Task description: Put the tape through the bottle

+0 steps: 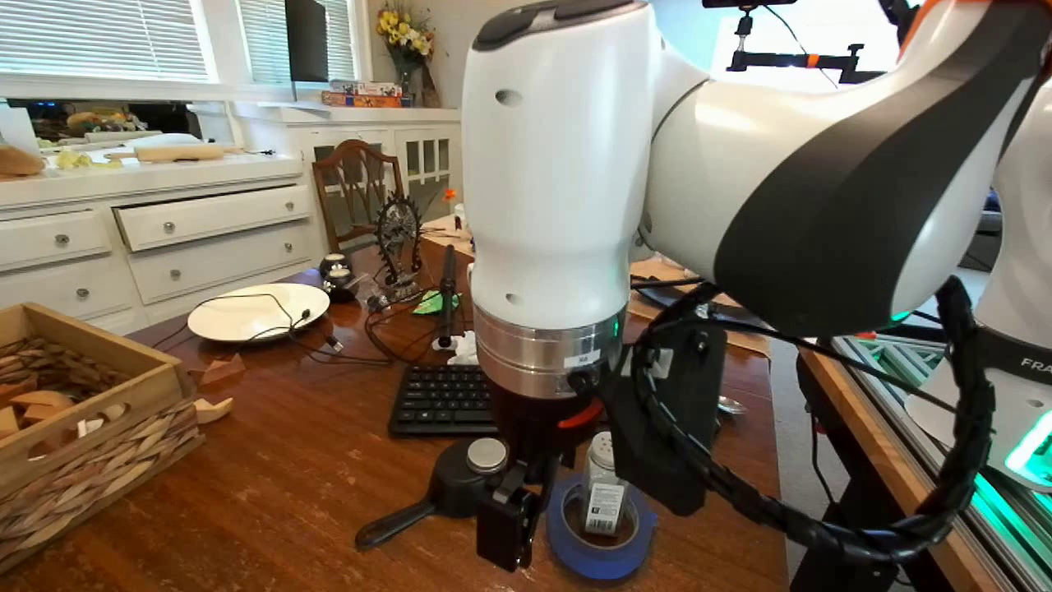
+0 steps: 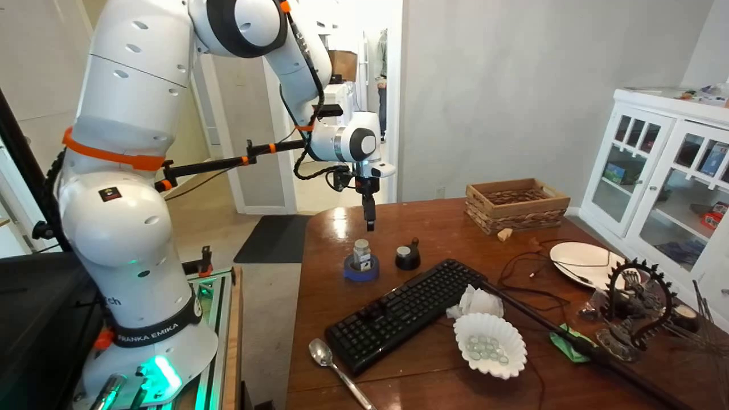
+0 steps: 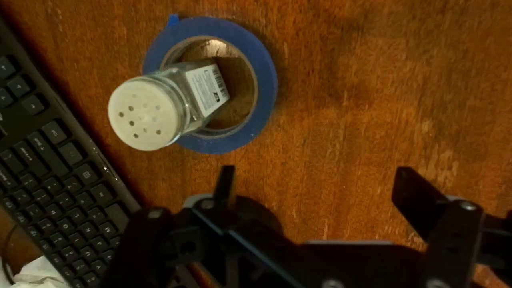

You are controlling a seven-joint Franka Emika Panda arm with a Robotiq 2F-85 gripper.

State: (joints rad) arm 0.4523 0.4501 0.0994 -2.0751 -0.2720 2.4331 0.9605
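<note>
- The tape [image 3: 265, 86] lies around the upright bottle [image 3: 193, 97].
- The gripper [image 3: 315, 174] stands spread and empty, apart from both.
- Threading looks done; perhaps only retreat is left.

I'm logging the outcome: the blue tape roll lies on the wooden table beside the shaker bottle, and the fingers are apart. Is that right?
Not quite: the blue tape roll lies around the shaker bottle, not beside it, as the wrist view shows. It does lie on the wooden table, and the fingers are apart.
</note>
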